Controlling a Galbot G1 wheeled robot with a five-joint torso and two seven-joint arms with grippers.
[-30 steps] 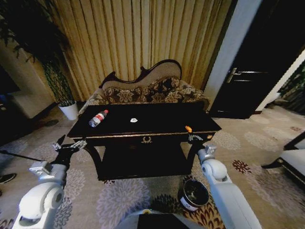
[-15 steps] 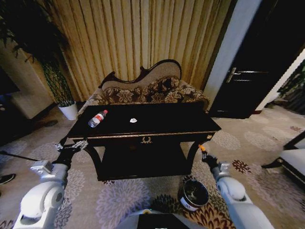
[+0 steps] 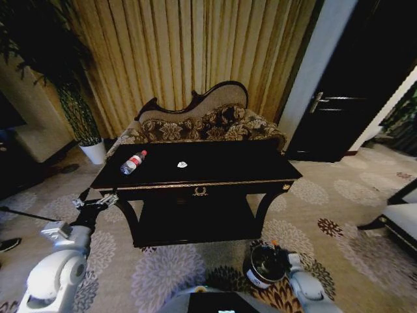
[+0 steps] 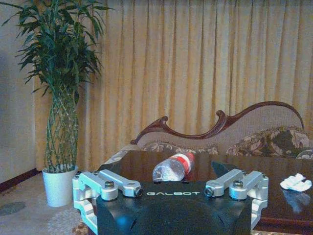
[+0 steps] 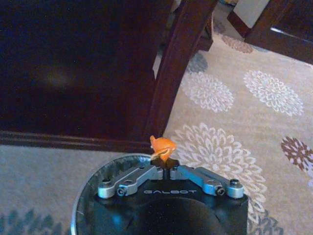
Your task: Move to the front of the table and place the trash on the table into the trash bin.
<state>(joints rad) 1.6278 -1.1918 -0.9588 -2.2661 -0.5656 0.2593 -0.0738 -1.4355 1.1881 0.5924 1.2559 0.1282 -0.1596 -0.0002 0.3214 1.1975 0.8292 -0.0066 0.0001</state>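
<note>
Over trash bin [image 5: 93,196]: right hand [image 5: 165,165] pinched on orange piece [image 5: 163,146].

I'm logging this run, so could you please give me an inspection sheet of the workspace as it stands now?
Surface: table, dark top.
Job's things: bottle lying at its left end; white scrap mid-top; orange piece in the right gripper, shut, over the trash bin.
Clutter: nothing seen.
Grippers: left gripper open, waiting by the table's left end.
Cables: nothing seen.
Surroundings: sofa, curtains, potted plant, patterned carpet.
</note>
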